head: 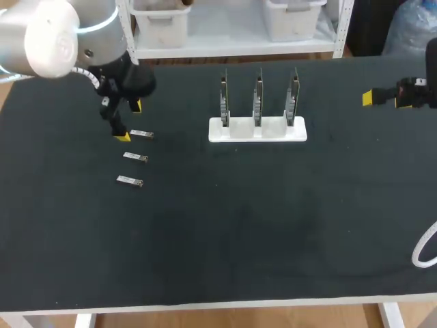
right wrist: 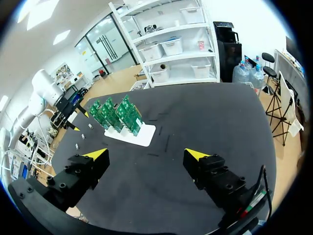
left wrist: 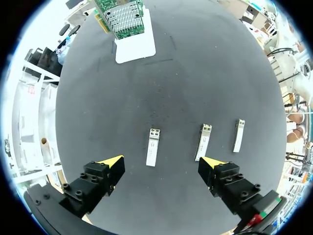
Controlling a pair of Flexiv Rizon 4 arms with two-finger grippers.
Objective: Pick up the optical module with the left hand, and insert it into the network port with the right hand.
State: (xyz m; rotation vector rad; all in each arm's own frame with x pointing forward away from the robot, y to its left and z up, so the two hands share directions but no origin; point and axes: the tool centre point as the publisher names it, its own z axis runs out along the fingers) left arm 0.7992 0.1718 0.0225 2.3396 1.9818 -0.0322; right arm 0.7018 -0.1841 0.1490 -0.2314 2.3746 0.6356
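Wide-spread and empty, the black left gripper with yellow tips (left wrist: 162, 161) hangs over the black table (head: 273, 225). Under it lie three small silver metal optical modules in a row: the first module (left wrist: 153, 147) between its fingers, the second module by one fingertip, the third module (left wrist: 238, 135) well outside. Well apart, a white plastic rack (head: 257, 131) holds three upright green network cards (head: 258, 96). At the table's far right edge, the right gripper (head: 386, 100) hovers equally wide, holding nothing.

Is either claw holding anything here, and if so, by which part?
Nothing is held. The left claw hangs open above the optical modules, gripping none; the right claw is open and empty.
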